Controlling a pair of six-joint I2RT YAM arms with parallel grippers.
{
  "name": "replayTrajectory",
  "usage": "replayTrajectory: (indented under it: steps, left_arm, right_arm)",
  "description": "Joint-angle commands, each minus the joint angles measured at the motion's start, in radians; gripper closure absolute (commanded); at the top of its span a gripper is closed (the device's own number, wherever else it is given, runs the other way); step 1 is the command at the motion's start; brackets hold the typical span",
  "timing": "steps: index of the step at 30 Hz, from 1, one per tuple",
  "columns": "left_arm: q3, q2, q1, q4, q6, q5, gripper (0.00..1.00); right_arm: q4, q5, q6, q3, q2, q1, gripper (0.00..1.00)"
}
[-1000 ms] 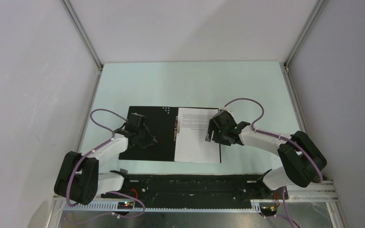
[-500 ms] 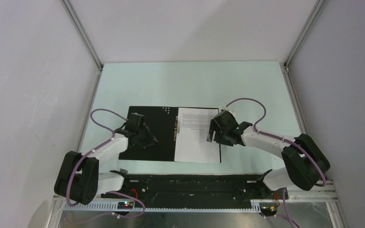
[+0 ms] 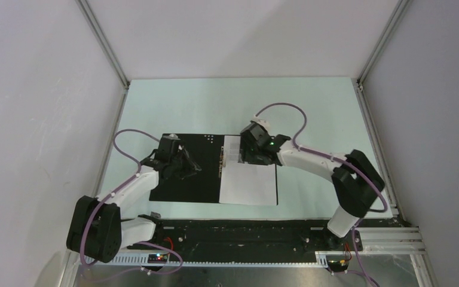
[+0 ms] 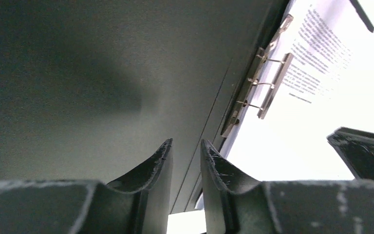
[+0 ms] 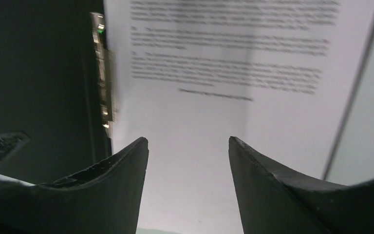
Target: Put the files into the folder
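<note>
The folder [image 3: 182, 182] lies open on the counter [image 3: 311, 113], black inside up. The paper [image 5: 253, 117] sits on its right half, directly beneath the right tool [image 5: 189, 141], whose fingers stand well apart and hold nothing. The left tool [image 4: 186, 146], its fingers a narrow gap apart, is over the bare half, with the clip [image 4: 255, 90] ahead to its right. Filing seems nearly done. The next move likely means seating the paper under the clip.

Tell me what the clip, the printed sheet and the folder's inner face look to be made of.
Clip: metal, likely steel; silvery bars and wire loops catching light. Printed sheet: matte white paper, lines of text, no glare. Folder's inner face: black, smooth, dull sheen; card or plastic, cannot tell which.
</note>
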Motion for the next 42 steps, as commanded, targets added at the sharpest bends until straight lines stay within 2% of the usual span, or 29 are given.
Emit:
replayTrajectory:
  steps: [1, 5, 9, 18, 36, 42]
  left_arm:
    - [0.002, -0.048, 0.032, 0.008, 0.031, 0.047, 0.7]
    - [-0.043, -0.059, 0.091, 0.007, 0.043, 0.085, 0.72]
    - [-0.085, -0.07, 0.141, 0.008, 0.045, 0.117, 0.76]
    - [-0.13, -0.074, 0.207, 0.007, -0.003, 0.102, 0.78]
    - [-0.128, -0.053, 0.227, 0.007, -0.002, 0.092, 0.79]
    - [-0.127, -0.052, 0.229, 0.008, 0.0, 0.09, 0.79]
  right_arm:
    - [-0.026, 0.048, -0.021, 0.167, 0.136, 0.048, 0.37]
    - [-0.064, 0.062, -0.034, 0.337, 0.255, 0.081, 0.45]
    - [-0.107, 0.08, -0.038, 0.435, 0.345, 0.101, 0.49]
    - [-0.112, 0.071, -0.027, 0.454, 0.407, 0.111, 0.61]
    - [-0.094, 0.061, -0.028, 0.453, 0.404, 0.126, 0.63]
    - [-0.107, 0.053, -0.02, 0.453, 0.42, 0.126, 0.67]
